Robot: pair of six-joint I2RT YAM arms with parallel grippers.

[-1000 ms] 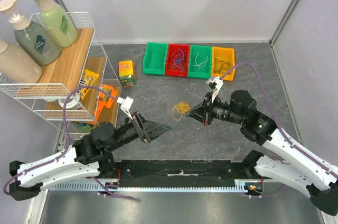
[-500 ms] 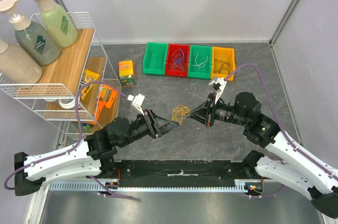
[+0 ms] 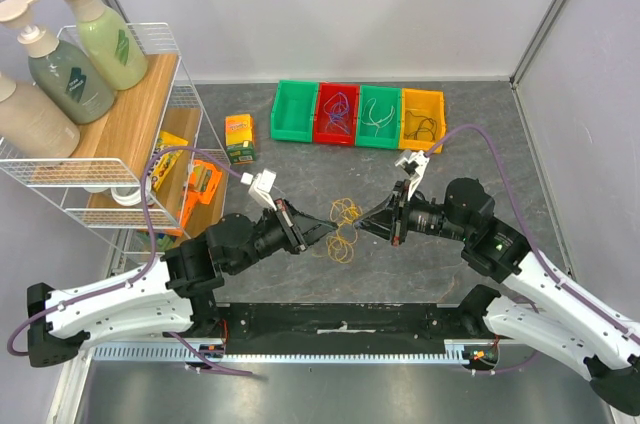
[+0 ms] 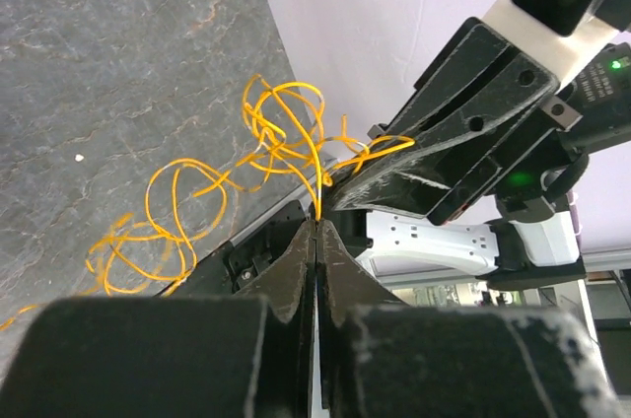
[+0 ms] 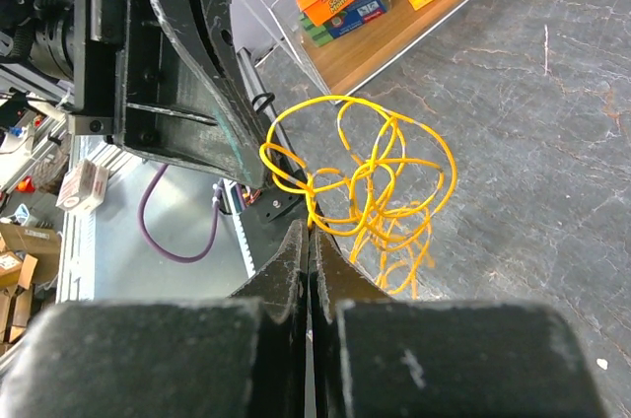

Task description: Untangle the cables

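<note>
A tangle of thin yellow cables (image 3: 344, 231) hangs between my two grippers over the middle of the table. My left gripper (image 3: 334, 230) is shut on one yellow strand (image 4: 317, 203), its tips meeting the right gripper (image 4: 434, 167) head-on. My right gripper (image 3: 363, 225) is shut on the same tangle (image 5: 370, 176) from the other side, with the left gripper (image 5: 192, 73) close in front of it. Loose loops (image 4: 163, 226) trail down toward the table. More cables lie in the bins: purple and blue (image 3: 337, 109), white (image 3: 377, 116), black (image 3: 424, 127).
Four bins stand in a row at the back: green (image 3: 292, 114), red (image 3: 322, 114), green (image 3: 364, 116), yellow (image 3: 408, 120). A small orange carton (image 3: 240, 137) stands left of them. A wire rack (image 3: 120, 144) with bottles and boxes fills the left side.
My left gripper has travelled right to the yellow tangle and shut on a strand. The right gripper has stayed about where it was, and the tangle now hangs stretched between the two.
</note>
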